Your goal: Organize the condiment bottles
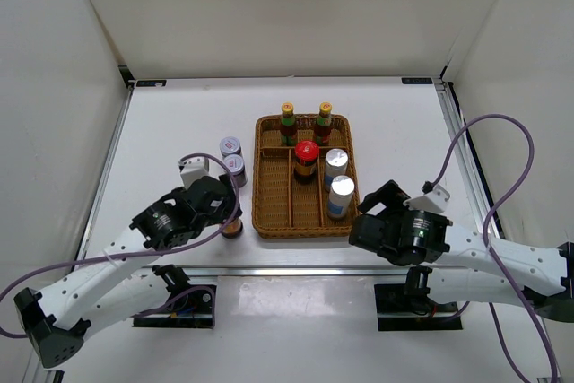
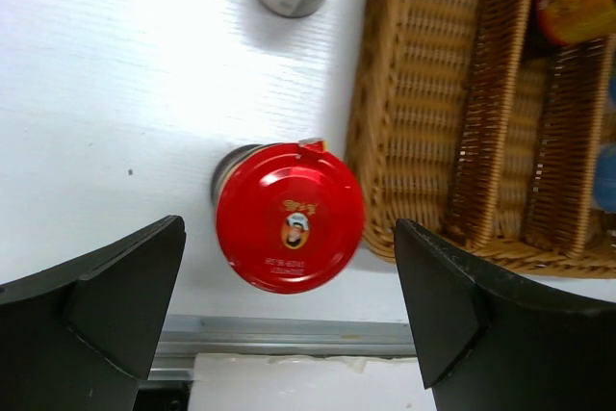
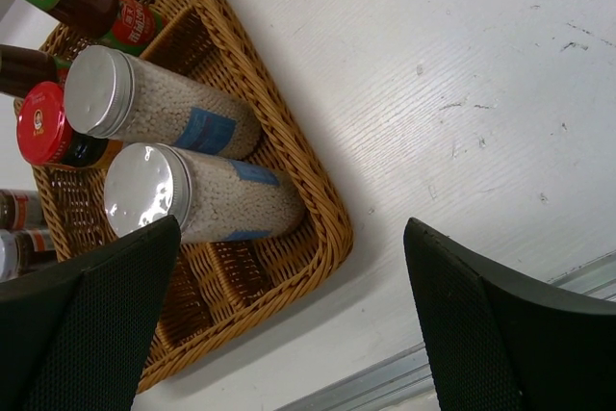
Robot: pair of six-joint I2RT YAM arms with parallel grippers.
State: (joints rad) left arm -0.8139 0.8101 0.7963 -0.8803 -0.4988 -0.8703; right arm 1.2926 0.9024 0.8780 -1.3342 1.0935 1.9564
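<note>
Squarely between the wide-spread, released jaws of the left gripper (image 2: 289,223): one red-lidded jar (image 2: 289,230), upright, untouched, wicker tray (image 2: 404,93) just beyond its right finger. Likewise released and empty, right gripper (image 3: 291,223); silver-capped bottles (image 3: 207,194) near its left finger, inside the tray.

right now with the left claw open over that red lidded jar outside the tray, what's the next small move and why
Probably move the tilted left claw forward around the red-lidded jar, then close. The claw hangs open above it with the lid centred between its jaws, and the jar stands on the table just outside the wicker tray.
</note>
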